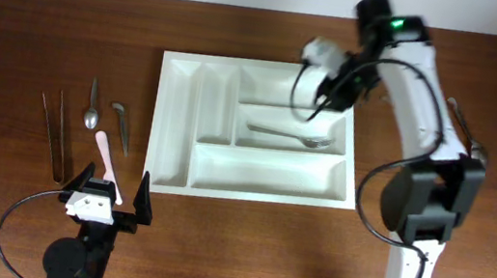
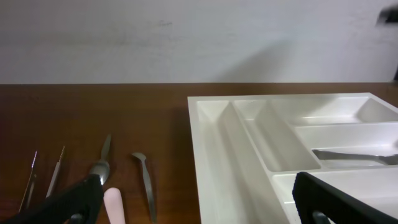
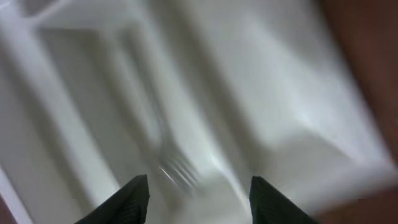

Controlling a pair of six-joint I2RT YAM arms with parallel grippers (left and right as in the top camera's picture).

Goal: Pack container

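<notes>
Both gape empty: right gripper (image 3: 199,186) tilted down over the fork (image 1: 293,136) in the container (image 1: 160,127), left gripper (image 1: 112,190) level outside it.

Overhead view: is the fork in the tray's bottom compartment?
No, the fork lies in the middle wide compartment of the tray, and the bottom one holds nothing.

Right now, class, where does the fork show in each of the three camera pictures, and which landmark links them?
Overhead: the fork lies in the middle wide compartment of the white tray, right of centre.
Left wrist: the fork is at the right edge, inside the tray.
Right wrist: the fork is blurred, low centre.
Shared landmark: the tray's dividing walls.
</notes>
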